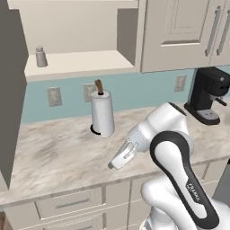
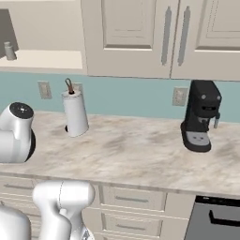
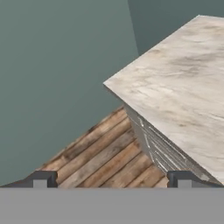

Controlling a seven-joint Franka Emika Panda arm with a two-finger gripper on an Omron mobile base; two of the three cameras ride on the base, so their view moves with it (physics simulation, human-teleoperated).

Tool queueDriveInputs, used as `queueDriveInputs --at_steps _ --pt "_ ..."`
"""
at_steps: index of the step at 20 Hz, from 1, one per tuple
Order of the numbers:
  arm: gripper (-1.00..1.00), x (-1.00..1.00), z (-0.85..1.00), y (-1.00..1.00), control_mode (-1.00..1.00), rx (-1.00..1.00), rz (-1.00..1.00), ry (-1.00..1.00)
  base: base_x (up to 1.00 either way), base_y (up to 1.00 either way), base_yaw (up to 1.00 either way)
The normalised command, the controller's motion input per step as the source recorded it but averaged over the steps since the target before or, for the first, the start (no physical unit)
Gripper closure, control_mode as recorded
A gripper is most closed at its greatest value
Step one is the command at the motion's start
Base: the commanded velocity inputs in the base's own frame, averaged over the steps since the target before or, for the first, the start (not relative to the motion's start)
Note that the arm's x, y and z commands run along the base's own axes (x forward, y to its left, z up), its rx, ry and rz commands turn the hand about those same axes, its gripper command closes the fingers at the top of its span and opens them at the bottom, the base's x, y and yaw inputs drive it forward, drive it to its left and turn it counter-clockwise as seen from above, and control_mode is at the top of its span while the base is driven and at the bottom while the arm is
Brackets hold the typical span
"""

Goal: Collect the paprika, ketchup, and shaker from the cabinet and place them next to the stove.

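shaker (image 1: 41,56) alone on open cabinet (image 1: 81,63) shelf, pincer (image 3: 109,178) spread, empty

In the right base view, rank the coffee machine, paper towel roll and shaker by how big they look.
1. Coffee machine, clearly the largest.
2. Paper towel roll, narrower and shorter.
3. Shaker, far the smallest; it stands on the open cabinet shelf, farther from the camera, which shrinks it somewhat, but the order looks safe.
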Motion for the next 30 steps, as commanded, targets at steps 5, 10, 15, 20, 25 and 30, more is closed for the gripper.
queueDriveInputs --at_steps 5,10,15,20,25,30 --pt "-1.00 0.00 0.00 0.00 1.00 0.00 0.00 0.00 0.61 0.58 -0.02" --pt "-1.00 0.00 0.00 0.00 1.00 0.00 0.00 0.00 0.47 0.81 0.00" --pt "-1.00 0.00 0.00 0.00 1.00 0.00 0.00 0.00 0.37 0.84 0.05" --pt "-1.00 0.00 0.04 0.20 -1.00 0.00 0.00 -0.02 0.12 0.45 0.05" --pt "-1.00 0.00 0.81 0.28 -1.00 0.00 -0.03 -0.14 0.00 0.00 0.00" --pt "-1.00 0.02 0.90 0.04 -1.00 0.00 -0.11 -0.15 0.00 0.00 0.00"
